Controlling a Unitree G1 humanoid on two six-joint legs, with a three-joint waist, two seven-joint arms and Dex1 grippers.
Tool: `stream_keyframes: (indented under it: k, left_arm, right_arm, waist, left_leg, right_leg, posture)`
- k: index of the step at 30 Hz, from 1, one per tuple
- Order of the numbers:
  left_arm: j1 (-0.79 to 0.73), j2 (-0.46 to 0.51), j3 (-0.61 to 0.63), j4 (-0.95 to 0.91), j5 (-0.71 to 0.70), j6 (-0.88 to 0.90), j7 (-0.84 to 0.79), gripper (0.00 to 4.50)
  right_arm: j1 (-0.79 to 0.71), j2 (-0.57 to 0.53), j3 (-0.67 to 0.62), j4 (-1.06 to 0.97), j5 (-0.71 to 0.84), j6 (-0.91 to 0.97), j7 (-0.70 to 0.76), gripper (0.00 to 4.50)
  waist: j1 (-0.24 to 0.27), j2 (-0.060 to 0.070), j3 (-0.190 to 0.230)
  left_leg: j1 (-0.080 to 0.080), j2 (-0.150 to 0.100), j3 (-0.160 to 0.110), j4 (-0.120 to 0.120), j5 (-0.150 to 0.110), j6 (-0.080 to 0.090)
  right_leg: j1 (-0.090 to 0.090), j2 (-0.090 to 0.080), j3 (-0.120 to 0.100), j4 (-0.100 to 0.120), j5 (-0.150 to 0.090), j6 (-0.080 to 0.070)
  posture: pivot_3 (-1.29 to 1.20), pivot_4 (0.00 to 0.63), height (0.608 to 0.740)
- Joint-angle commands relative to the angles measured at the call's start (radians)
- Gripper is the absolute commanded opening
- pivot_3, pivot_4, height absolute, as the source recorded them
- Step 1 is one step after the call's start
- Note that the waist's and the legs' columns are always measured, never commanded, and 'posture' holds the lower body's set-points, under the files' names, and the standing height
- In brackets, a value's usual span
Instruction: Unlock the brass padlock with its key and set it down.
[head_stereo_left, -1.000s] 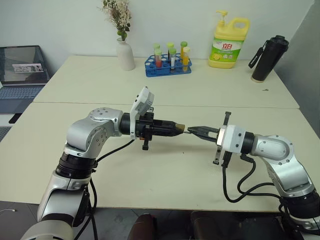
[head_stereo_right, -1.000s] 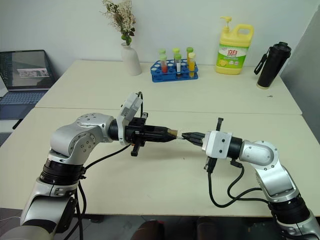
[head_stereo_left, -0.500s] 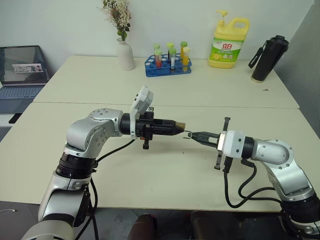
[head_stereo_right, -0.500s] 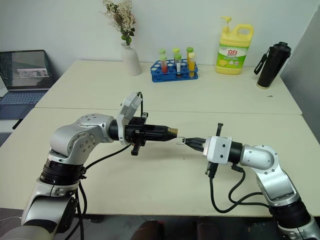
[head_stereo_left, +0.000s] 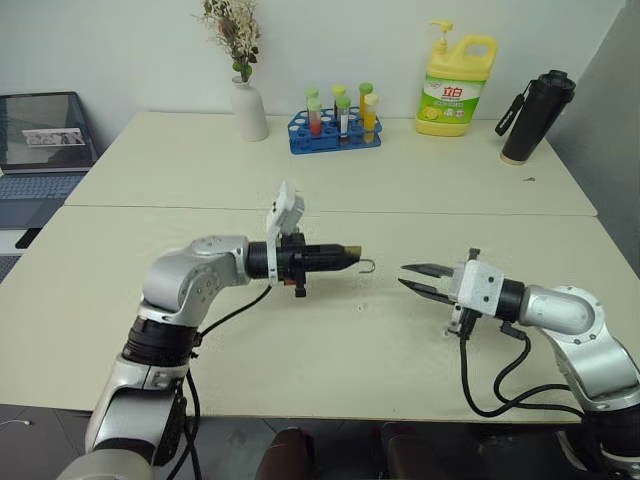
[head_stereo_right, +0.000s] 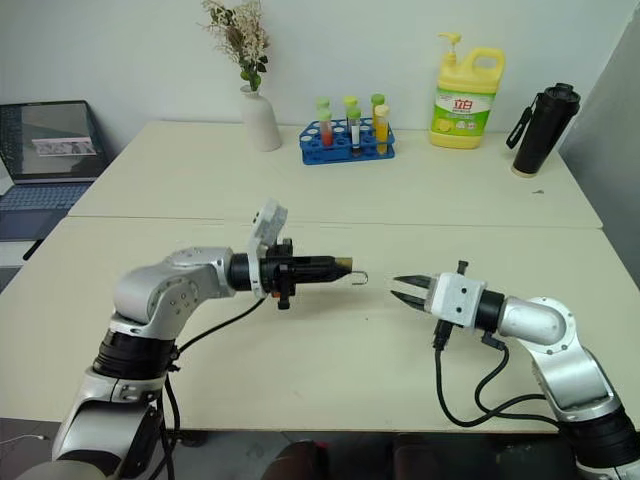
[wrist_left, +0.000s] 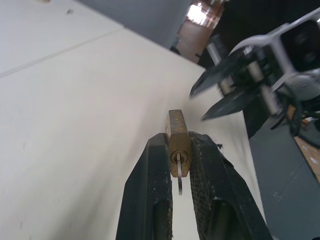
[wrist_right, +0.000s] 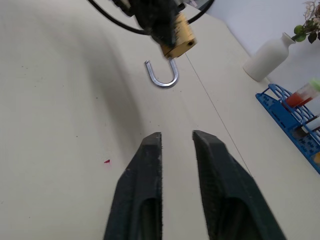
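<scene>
The brass padlock (head_stereo_left: 352, 253) is pinched between the fingertips of my left gripper (head_stereo_left: 344, 255), which is shut on it above the middle of the near table (head_stereo_left: 300, 350). Its silvery shackle (wrist_right: 162, 79) hangs open from the end facing my right gripper, with one leg free. In the left wrist view, a thin silvery blade (wrist_left: 179, 172) that looks like the key sticks out of the padlock's near end. My right gripper (head_stereo_left: 412, 278) is open and empty, a short way to the right of the shackle and pointing at it.
On the far table stand a white vase (head_stereo_left: 249, 108), a blue rack of test tubes (head_stereo_left: 336, 130), a yellow detergent bottle (head_stereo_left: 457, 88) and a black flask (head_stereo_left: 537, 115). A laptop (head_stereo_left: 40, 140) sits at the far left.
My right gripper has let go of the shackle, opened and drawn back to the right. The left gripper has sunk a little with the padlock, and the shackle now hangs open.
</scene>
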Motion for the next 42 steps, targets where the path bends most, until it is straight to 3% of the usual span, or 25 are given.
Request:
stream_keyframes:
  k: [1,7,12,27,38,42]
  left_arm:
    - [0.001,-0.023,-0.008,0.032,0.037,-0.03,0.026,0.17]
    - [0.026,-0.06,-0.017,0.082,0.035,0.028,0.043,0.17]
    - [0.045,-0.055,-0.057,0.129,0.09,-0.025,0.011,0.17]
    - [0.036,-0.138,-0.083,0.244,0.185,-0.085,0.039,0.17]
    - [-0.012,-0.125,-0.069,0.29,0.2,-0.119,0.007,3.62]
    - [-0.024,-0.103,-0.049,0.288,0.21,-0.164,-0.008,3.62]
  right_arm:
    - [0.012,-0.011,-0.013,-0.075,0.044,0.052,0.012,2.37]
    - [0.015,-0.024,0.01,-0.136,0.095,0.173,0.037,4.45]
    - [0.011,-0.066,0.048,-0.202,0.131,0.263,0.089,4.5]
    - [-0.014,-0.076,0.12,-0.156,0.031,0.241,0.089,4.5]
    - [-0.009,-0.07,0.11,-0.159,0.018,0.239,0.088,4.5]
    - [-0.004,-0.074,0.1,-0.163,0.019,0.245,0.085,4.5]
  waist:
    - [0.002,0.0,0.0]
    - [0.001,0.0,0.0]
    - [0.001,0.0,0.0]
    - [0.002,0.0,0.0]
    - [0.002,0.0,0.0]
    - [0.002,0.0,0.0]
  left_leg:
    - [0.0,0.0,0.0,0.0,0.0,0.0]
    - [0.0,0.0,0.0,0.0,0.0,0.0]
    - [0.0,0.0,0.0,0.0,0.0,0.0]
    - [0.0,0.0,0.0,0.0,0.0,0.0]
    - [0.0,0.0,0.0,0.0,0.0,0.0]
    - [0.0,0.0,0.0,0.0,0.0,0.0]
  right_leg:
    - [0.0,0.0,0.0,0.0,0.0,0.0]
    - [0.0,0.0,0.0,0.0,0.0,0.0]
    - [0.0,0.0,0.0,0.0,0.0,0.0]
    - [0.0,0.0,0.0,0.0,0.0,0.0]
    - [0.0,0.0,0.0,0.0,0.0,0.0]
    - [0.0,0.0,0.0,0.0,0.0,0.0]
  posture:
    - [0.0,0.15,0.74]
    - [0.0,0.15,0.74]
    - [0.0,0.15,0.74]
    - [0.0,0.15,0.74]
    - [0.0,0.15,0.74]
    - [0.0,0.15,0.74]
